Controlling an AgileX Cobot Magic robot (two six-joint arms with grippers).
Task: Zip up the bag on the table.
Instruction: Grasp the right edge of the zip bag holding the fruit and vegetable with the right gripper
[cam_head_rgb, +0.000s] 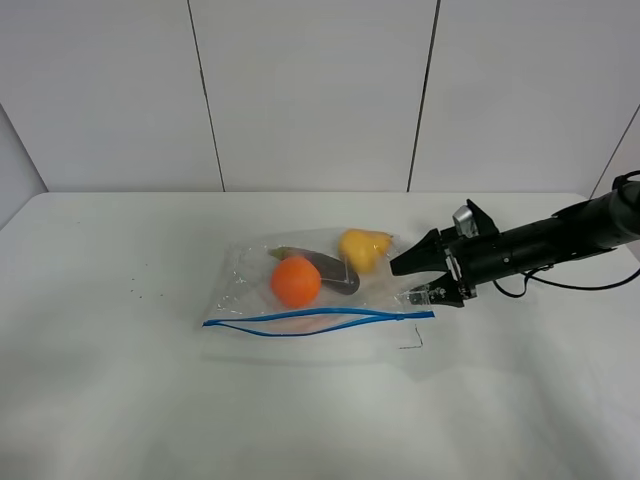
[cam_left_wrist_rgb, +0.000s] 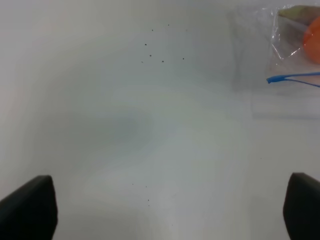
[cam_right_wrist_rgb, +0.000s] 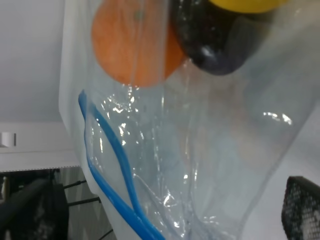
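The clear crinkly bag (cam_head_rgb: 310, 300) lies on the white table (cam_head_rgb: 120, 400), with an orange ball (cam_head_rgb: 295, 281), a dark purple piece (cam_head_rgb: 335, 272) and a yellow piece (cam_head_rgb: 362, 248) inside. Its blue zipper strip (cam_head_rgb: 320, 318) runs along the near edge, its two lines slightly apart in the middle. My right gripper (cam_head_rgb: 403, 283) is open at the bag's right end. In the right wrist view the bag (cam_right_wrist_rgb: 200, 150) and the zipper strip (cam_right_wrist_rgb: 115, 165) lie between its fingers (cam_right_wrist_rgb: 302, 205). My left gripper (cam_left_wrist_rgb: 170, 210) is open over bare table; the bag's corner (cam_left_wrist_rgb: 295, 50) lies well away from it.
A thin dark bent mark (cam_head_rgb: 412, 340) lies just in front of the zipper's right end. Tiny dark specks (cam_head_rgb: 140, 290) dot the table left of the bag. White wall panels (cam_head_rgb: 310, 90) stand behind the table's far edge. The right arm's cable (cam_head_rgb: 560, 285) trails at right.
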